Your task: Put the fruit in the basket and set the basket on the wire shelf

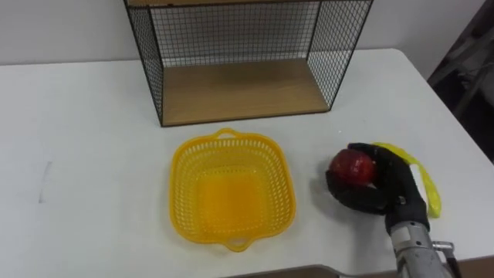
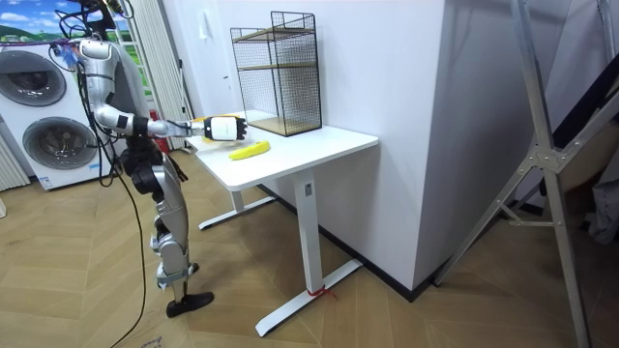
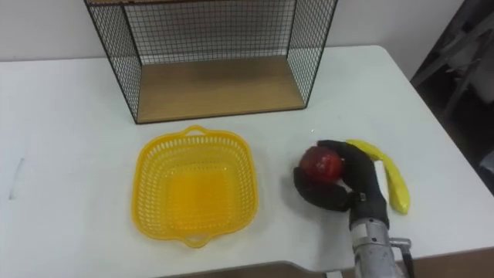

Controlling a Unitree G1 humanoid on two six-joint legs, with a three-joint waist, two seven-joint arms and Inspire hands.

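Your right robot hand (image 1: 380, 194) is at the near right of the surface (image 1: 85, 139), fingers curled round the red apple (image 1: 353, 167). The apple shows btwn thumb and fingers. The yellow banana (image 1: 429, 188) lies just right of that hand, its far end partly hidden behind it. The yellow basket (image 1: 181, 193) sits near-centre, empty, left of the hand w/ a gap between. The wire shelf (image 1: 239, 89) stands at far centre. In the room view the robot stands at the surface's end, one arm stretched over it.

Bright, even indoor light; white table (image 1: 77, 154) evenly lit; soft shadows beside basket (image 1: 231, 193) and robot hand (image 1: 382, 197).
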